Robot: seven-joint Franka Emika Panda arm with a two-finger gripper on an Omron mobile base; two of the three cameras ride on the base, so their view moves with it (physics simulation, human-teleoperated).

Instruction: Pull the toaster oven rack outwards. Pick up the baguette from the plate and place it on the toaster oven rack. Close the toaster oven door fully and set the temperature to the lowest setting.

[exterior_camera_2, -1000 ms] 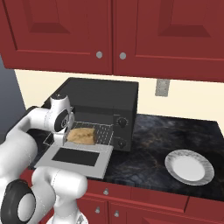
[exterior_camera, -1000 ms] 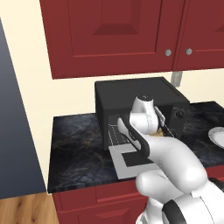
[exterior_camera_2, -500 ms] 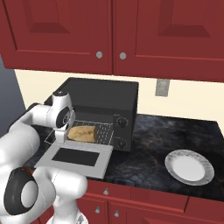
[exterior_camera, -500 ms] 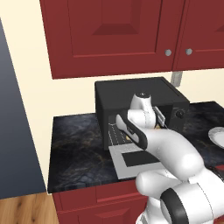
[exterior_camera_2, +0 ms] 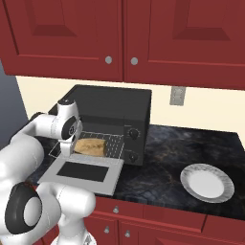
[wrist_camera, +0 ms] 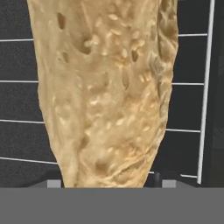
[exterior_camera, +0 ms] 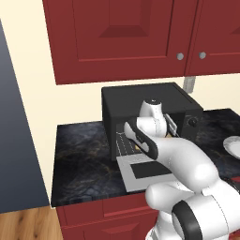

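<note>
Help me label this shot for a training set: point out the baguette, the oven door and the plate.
baguette (exterior_camera_2: 90, 146): right base view, middle of the loaf's side, lying on the rack.
oven door (exterior_camera_2: 111, 174): right base view, grey frame right of the window, door folded down.
plate (exterior_camera_2: 206, 183): right base view, bare white centre.

You won't find any readable text, labels, brands or numbers here. The toaster oven (exterior_camera_2: 112, 115) knobs (exterior_camera_2: 133, 133) carry no legible markings at this resolution; the cabinet doors (exterior_camera_2: 182, 38) at 12 o'clock are plain too.
</note>
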